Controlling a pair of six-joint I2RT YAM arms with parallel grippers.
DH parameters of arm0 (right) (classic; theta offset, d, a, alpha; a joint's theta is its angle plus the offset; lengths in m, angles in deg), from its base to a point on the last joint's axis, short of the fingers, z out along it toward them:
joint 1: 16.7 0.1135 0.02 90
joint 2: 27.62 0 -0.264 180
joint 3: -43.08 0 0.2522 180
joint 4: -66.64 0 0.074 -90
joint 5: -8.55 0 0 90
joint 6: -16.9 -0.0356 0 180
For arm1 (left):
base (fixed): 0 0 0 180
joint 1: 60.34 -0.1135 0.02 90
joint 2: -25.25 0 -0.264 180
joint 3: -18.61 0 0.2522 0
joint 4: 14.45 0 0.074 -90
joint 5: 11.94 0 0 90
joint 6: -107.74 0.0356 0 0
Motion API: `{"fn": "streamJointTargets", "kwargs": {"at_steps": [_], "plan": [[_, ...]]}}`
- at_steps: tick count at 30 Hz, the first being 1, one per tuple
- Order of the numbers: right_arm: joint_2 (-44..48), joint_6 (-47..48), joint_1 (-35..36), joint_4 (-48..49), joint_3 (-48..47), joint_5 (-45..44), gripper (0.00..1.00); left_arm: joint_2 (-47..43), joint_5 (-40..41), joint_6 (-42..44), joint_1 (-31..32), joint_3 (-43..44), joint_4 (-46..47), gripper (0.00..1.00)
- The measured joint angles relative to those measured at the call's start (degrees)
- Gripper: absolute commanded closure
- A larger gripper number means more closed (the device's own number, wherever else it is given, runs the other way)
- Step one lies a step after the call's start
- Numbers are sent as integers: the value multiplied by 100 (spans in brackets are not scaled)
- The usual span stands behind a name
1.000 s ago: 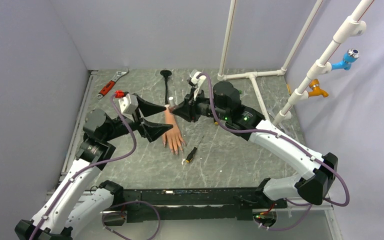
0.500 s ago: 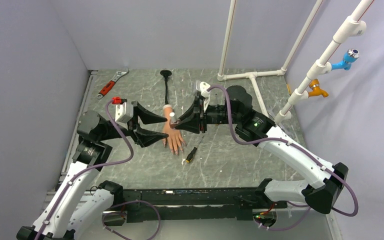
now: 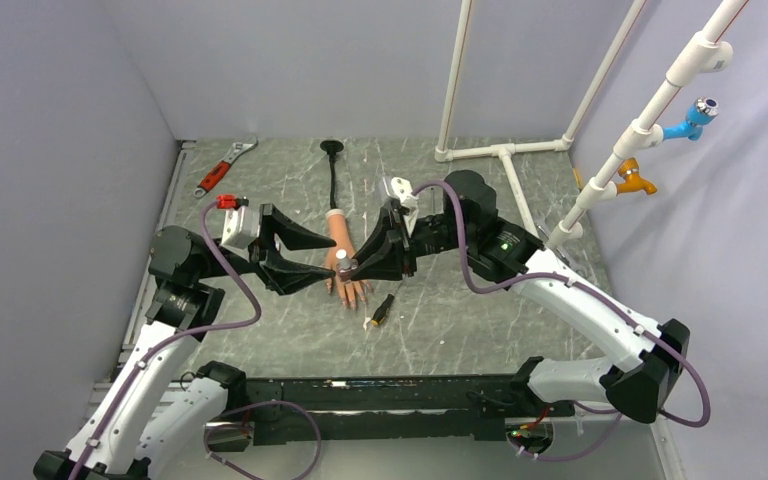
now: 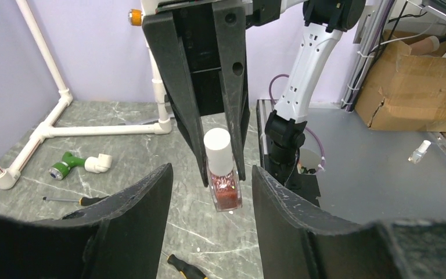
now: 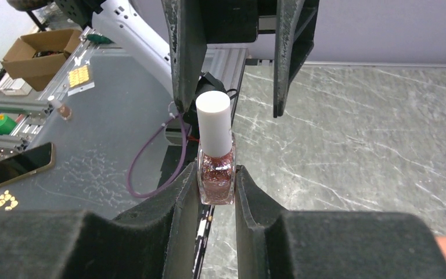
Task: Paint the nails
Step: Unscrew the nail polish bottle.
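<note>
The nails (image 3: pixel 352 298) tip the fingers of the peach mannequin hand (image 3: pixel 337 232), which lies flat mid-table with its fingers toward the arm bases. Over it, the right gripper (image 5: pixel 216 192) is clamped on the glass body of an upright red-glitter polish bottle (image 5: pixel 215 174). The left gripper (image 4: pixel 211 171) is partly open, its jaws flanking the bottle's white cap (image 5: pixel 213 119) and gripping nothing.

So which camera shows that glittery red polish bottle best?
The right wrist view: the polish bottle fills the centre, white cap up, pinched in the right gripper. The left wrist view shows it smaller, between the left gripper's open fingers. From above, just a white speck.
</note>
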Motion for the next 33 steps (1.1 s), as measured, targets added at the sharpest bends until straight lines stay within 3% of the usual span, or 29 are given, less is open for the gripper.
{"fn": "streamJointTargets", "kwargs": {"at_steps": [16,26,31,33], "plan": [[-227,74,0,7,-2,278,100,452,-372,-881,2,-85,1104,51],[-282,28,2,170,-2,332,100,531,-645,-901,229,-85,1180,58],[-302,9,11,175,-2,396,100,531,-623,-876,267,-85,1150,70],[-313,0,17,175,-2,442,100,531,-599,-839,275,-83,1115,82]]}}
